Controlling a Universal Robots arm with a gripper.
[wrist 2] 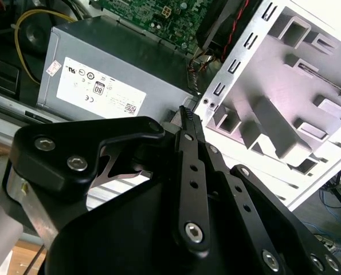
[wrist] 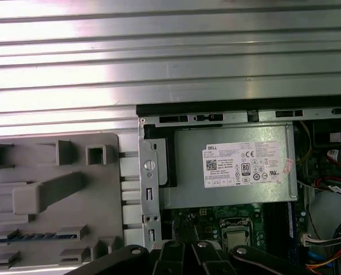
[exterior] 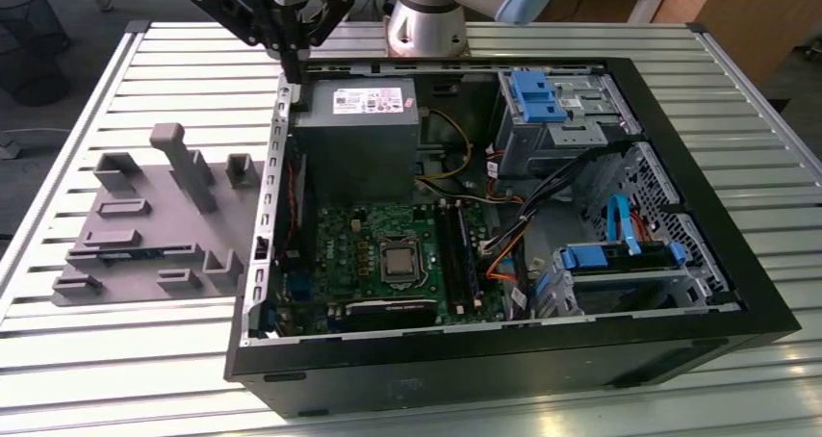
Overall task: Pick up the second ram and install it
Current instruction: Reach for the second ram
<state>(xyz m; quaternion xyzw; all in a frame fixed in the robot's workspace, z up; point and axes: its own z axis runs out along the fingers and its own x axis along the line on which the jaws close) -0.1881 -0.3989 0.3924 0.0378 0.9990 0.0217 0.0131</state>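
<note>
One pincer (exterior: 295,75), pressed together (tips touching), above case rim (exterior: 280,129) beside power supply (exterior: 360,139), grey fixture (exterior: 141,227) apart.

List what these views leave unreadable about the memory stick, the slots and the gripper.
1. The second ram, a thin strip in the grey fixture, first wrist view: chips too small to make out.
2. Memory slots, exterior view: too small to tell which are filled.
3. Gripper, second wrist view: its black links hide whatever lies below it.

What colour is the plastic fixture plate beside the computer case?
Grey fixture plate; exterior view shows it best.
</note>
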